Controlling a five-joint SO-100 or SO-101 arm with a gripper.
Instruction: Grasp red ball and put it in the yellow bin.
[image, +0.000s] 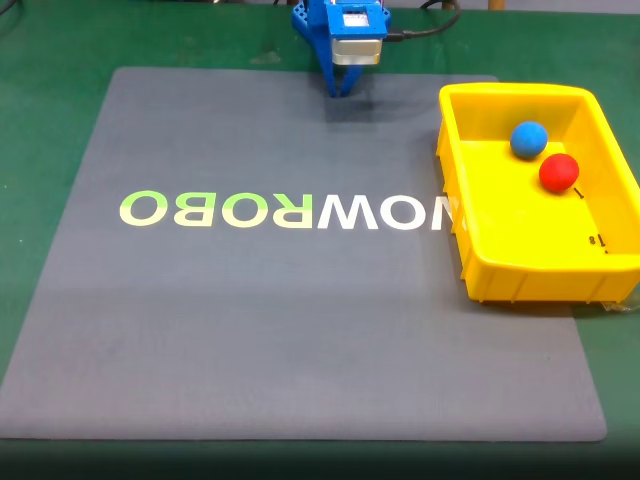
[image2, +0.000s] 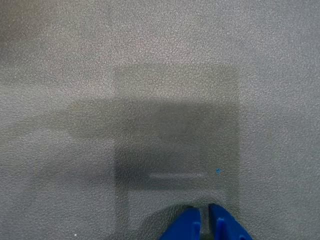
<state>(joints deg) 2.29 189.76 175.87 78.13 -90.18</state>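
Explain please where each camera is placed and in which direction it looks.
Fixed view: sits above the mat's near edge, opposite the arm, looking down and forward at the grey mat, the yellow bin holding the red ball and blue ball; the blue arm and gripper show at the top.
Wrist view: rides on the arm, looking straight down at the mat; the gripper tips, nearly together, enter from the bottom.
Shared: mat and gripper.

Grey mat (image: 250, 330) wide open for passage, yellow bin (image: 520, 270) blocking its right edge in fixed view
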